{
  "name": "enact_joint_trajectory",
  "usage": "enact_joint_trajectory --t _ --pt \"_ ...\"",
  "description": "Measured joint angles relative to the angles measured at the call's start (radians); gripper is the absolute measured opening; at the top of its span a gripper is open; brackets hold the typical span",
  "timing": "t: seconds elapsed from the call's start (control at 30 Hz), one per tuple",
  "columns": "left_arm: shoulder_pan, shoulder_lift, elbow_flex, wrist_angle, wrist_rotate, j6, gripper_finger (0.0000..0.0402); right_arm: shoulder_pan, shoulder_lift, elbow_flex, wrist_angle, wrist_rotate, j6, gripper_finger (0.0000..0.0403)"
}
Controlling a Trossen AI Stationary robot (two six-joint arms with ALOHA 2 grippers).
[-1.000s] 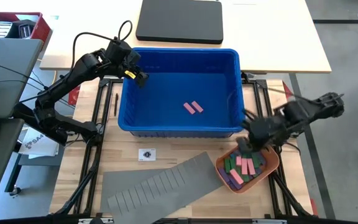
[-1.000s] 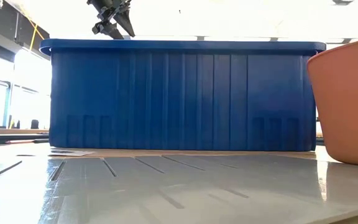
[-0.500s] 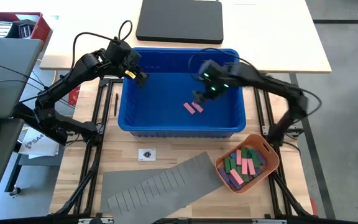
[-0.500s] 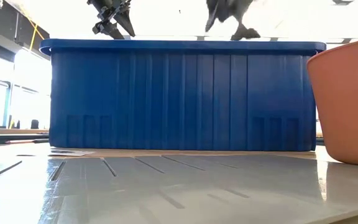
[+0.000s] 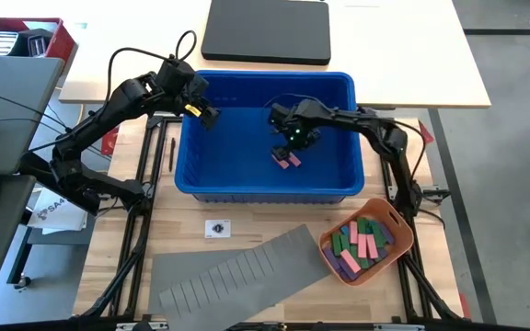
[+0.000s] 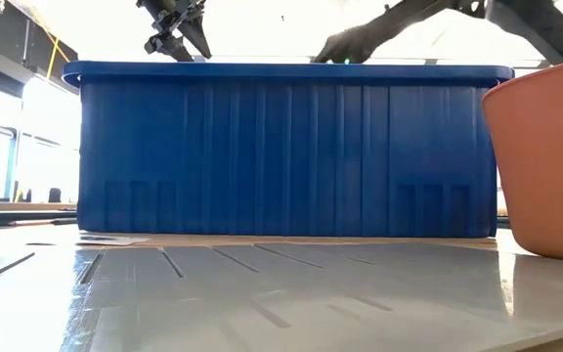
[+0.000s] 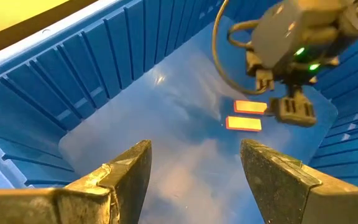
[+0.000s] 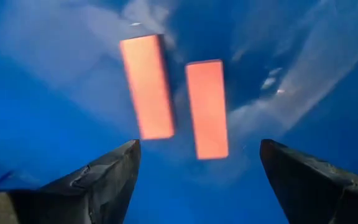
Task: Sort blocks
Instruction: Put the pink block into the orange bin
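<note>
Two pink blocks (image 5: 286, 160) lie flat, side by side, on the floor of the blue bin (image 5: 339, 87). My right gripper (image 5: 293, 147) hangs inside the bin just above them, pointing down, open and empty; in its wrist view both blocks (image 8: 146, 87) (image 8: 207, 109) show ahead of its gripper (image 8: 197, 180). My left gripper (image 5: 205, 112) waits open and empty above the bin's far left corner, its fingers (image 7: 194, 168) aimed down into the bin. More blocks in green, pink and purple fill the orange tray (image 5: 401, 241).
The blue bin's walls (image 6: 281, 147) enclose my right gripper on all sides. A grey slotted sheet (image 5: 237, 271) lies on the near part of the table, left of the orange tray. A black case (image 5: 267, 29) rests on the pale table beyond the bin.
My right gripper has swung from above the orange tray toward the table's far left, over the bin's rim, then sunk into the bin above the two pink blocks, turning as it went. Its fingers stay open. The pink blocks have not moved.
</note>
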Motion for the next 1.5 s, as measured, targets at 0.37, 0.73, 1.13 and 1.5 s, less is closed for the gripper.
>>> enact_joint_trajectory --t 0.37,0.73,1.13,1.5 --pt "0.001 0.0 0.0 0.0 0.0 0.0 0.0238 -0.003 0.121 0.0 0.024 0.061 -0.024 0.0273" --pt "0.001 0.0 0.0 -0.002 0.0 0.0 0.0238 -0.003 0.163 0.005 0.019 0.045 -0.065 0.0115" --pt "0.001 0.0 0.0 -0.001 0.0 0.0 0.0238 0.013 -0.086 -0.001 0.032 0.097 -0.059 0.0091" --pt "0.001 0.0 0.0 0.0 -0.001 0.0 0.0238 0.19 -0.478 -0.086 0.057 -0.281 -0.114 0.0091"
